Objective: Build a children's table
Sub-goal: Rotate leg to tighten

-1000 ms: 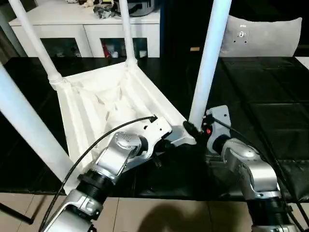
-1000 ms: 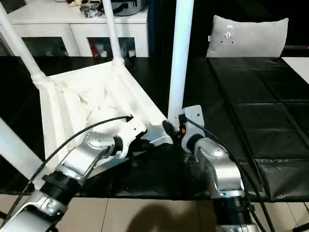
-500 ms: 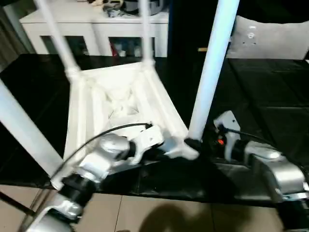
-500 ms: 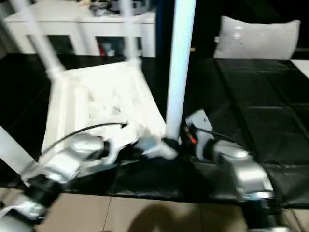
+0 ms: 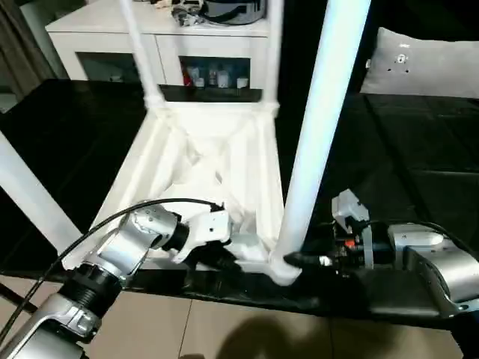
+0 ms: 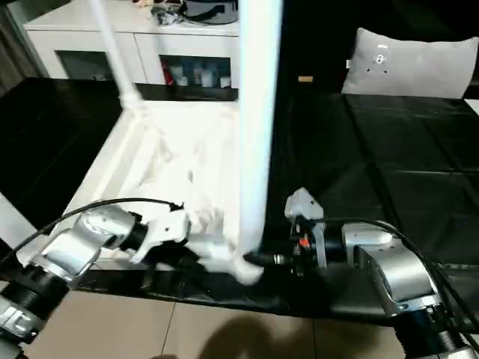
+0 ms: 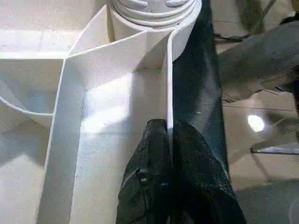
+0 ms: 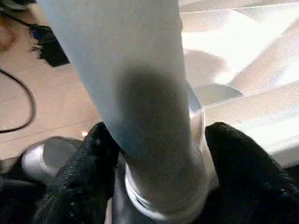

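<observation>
The children's table (image 5: 224, 149) lies upside down on the black mat, all white, with its ribbed underside up. Its legs stand upright from the corner sockets. My left gripper (image 5: 228, 258) is at the near edge, and in the left wrist view it (image 7: 169, 128) is shut on the thin rim wall beside the corner socket. My right gripper (image 5: 299, 259) reaches in from the right to the base of the near right leg (image 5: 318, 127). In the right wrist view its black fingers (image 8: 88, 158) hug that leg on both sides, just above the collar.
A white low cabinet (image 5: 112, 37) with glass doors stands at the back. A grey cushion (image 5: 426, 56) lies at the back right on the black mat (image 5: 389, 149). The mat's front edge meets tan floor (image 5: 224, 329) just below my grippers. Other legs (image 5: 30, 194) rise at the left.
The whole view has shifted and tilted. My right forearm has swung lower and out to the right, with its gripper still at the base of the leg. My left gripper keeps its hold on the rim.
</observation>
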